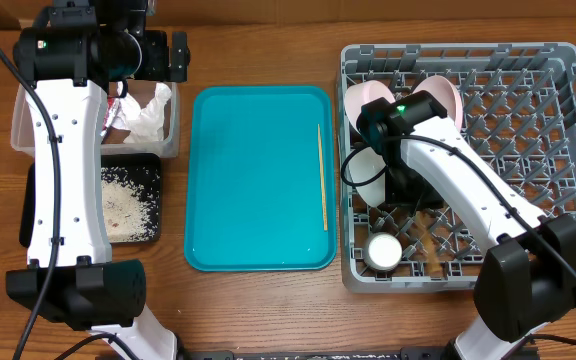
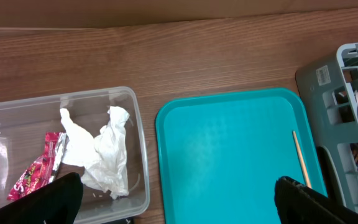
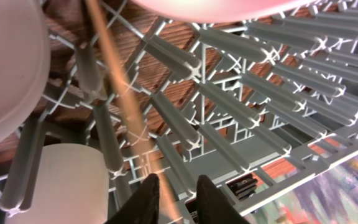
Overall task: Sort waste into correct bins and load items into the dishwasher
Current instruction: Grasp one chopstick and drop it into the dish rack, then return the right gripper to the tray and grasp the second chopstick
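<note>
Left end effector [image 2: 178, 183] spread wide, empty, by clear tub [image 2: 143, 143]. Right end effector [image 3: 176, 196] inside dish rack [image 1: 468, 49], jaws seemingly barely parted around blurred chopstick [image 3: 126, 99]; grip unclear. Other chopstick [image 1: 322, 175] on teal tray [image 1: 248, 180].

Left arm [image 1: 63, 170] stretched to the far left, left gripper [image 2: 179, 202] spread wide; right arm [image 1: 458, 180] angled down, right gripper [image 3: 178, 200] fingers narrowly parted.

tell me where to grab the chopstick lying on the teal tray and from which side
Probably near its middle, coming straight down from above and closing across its thin width. The chopstick lies flat along the right side of the teal tray, so a sideways approach would likely meet the raised rim.
</note>
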`<act>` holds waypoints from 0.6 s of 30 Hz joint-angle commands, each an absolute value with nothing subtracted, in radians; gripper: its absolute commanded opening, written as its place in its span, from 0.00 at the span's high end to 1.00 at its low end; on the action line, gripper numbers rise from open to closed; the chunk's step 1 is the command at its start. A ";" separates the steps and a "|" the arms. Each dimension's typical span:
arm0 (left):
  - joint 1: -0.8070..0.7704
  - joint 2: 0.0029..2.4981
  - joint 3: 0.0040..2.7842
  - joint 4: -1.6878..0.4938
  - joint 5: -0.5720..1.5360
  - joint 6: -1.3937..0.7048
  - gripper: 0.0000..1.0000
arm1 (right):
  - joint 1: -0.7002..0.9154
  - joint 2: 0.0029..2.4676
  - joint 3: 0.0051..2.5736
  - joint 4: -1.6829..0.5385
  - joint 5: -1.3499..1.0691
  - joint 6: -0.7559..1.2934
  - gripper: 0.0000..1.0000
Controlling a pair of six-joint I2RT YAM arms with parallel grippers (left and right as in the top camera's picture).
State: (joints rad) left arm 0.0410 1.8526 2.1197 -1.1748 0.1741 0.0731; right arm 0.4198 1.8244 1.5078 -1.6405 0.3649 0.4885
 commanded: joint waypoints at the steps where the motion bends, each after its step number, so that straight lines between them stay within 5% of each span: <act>1: 0.039 1.859 2.135 -1.171 0.168 0.067 0.00 | 0.418 1.813 1.546 -1.637 0.379 0.468 0.72; 10: 0.039 1.859 2.135 -1.171 0.168 0.067 0.00 | 0.420 1.807 1.777 -1.642 0.258 0.418 0.66; 18: 0.039 1.859 2.135 -1.171 0.168 0.067 0.00 | 0.484 1.806 1.945 -1.388 -0.060 0.400 0.53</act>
State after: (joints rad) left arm 0.0410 1.8526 2.1197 -1.1748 0.1741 0.0731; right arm 0.4374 1.8236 1.9179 -1.4395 0.0959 0.4175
